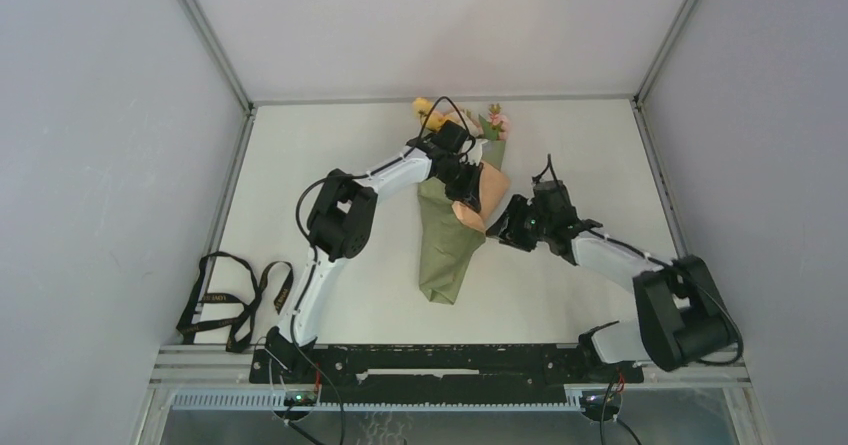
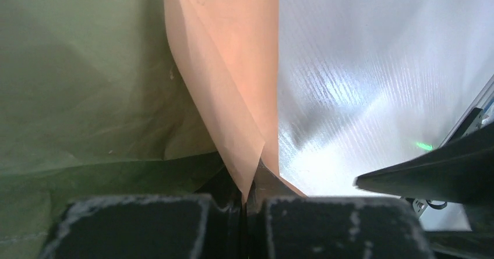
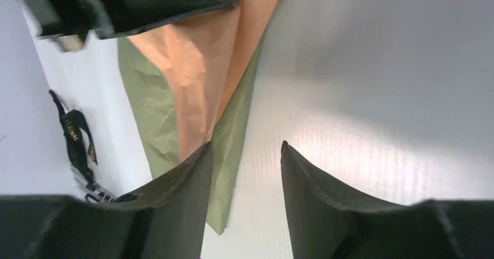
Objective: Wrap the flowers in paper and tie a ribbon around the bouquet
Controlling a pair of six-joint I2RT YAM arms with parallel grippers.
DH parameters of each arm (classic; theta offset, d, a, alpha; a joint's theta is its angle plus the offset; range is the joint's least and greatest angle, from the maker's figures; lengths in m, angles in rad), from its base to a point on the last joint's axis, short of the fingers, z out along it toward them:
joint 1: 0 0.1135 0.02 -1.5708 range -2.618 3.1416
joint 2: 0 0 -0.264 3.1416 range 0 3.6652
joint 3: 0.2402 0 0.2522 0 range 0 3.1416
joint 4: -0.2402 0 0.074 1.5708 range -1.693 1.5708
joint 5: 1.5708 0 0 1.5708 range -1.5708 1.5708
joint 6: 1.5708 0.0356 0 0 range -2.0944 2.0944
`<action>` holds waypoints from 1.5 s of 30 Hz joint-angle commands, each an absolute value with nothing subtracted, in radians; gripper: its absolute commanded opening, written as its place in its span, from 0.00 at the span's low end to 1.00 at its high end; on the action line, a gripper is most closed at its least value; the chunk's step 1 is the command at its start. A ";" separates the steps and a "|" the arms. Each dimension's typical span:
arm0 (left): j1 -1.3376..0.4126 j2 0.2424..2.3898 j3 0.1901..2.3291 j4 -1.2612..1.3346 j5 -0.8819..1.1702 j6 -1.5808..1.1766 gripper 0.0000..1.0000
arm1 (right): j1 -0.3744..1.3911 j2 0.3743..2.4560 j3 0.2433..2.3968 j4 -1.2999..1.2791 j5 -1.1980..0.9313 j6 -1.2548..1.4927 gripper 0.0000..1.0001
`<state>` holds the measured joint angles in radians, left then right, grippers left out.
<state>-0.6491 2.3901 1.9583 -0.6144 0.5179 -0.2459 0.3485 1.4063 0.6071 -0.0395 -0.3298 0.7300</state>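
In the middle of the table (image 1: 330, 155), the bouquet (image 1: 445, 260) lay with its pointed end toward the arms and the flowers (image 1: 497, 125) toward the far wall. The left arm (image 1: 340, 215) rose from its base, bent sharply at the elbow and reached across to the right; the left gripper (image 1: 468, 193) sat over the upper part of the cone, its jaws closed tight on a peach fold of the paper (image 2: 233, 67), pinched between the pads. The right arm (image 1: 620, 255) came in low from the right, forearm slanting left; the right gripper (image 3: 244, 154) hovered just beside the cone's right edge, fingers apart and holding nothing; one finger lay over the green edge, the other over plain table. The ribbon (image 1: 232, 300) lay looped near the near left corner, well apart from the bouquet. Open surface stretched to the right of the cone and across the far left; the side walls (image 1: 100, 165) stood right at the table's edges.
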 commanded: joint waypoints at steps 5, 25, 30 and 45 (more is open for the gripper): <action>-0.650 2.376 2.029 -0.591 0.510 -0.241 0.00 | 0.359 1.163 0.623 -0.096 -0.226 0.552 0.71; -0.650 2.336 2.031 -0.604 0.497 -0.224 0.02 | 0.487 1.541 0.811 -0.200 -0.135 0.447 0.26; -0.651 2.253 2.098 -0.698 0.519 -0.133 0.50 | 0.445 1.552 0.782 -0.155 -0.185 0.490 0.00; -0.840 1.831 1.544 -0.680 0.235 0.280 0.35 | 0.325 1.586 0.674 0.050 -0.390 0.616 0.00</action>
<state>-0.7235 1.8095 1.7390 -0.7307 0.3958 0.1219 0.3424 1.5692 0.6827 -0.0555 -0.3202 0.5682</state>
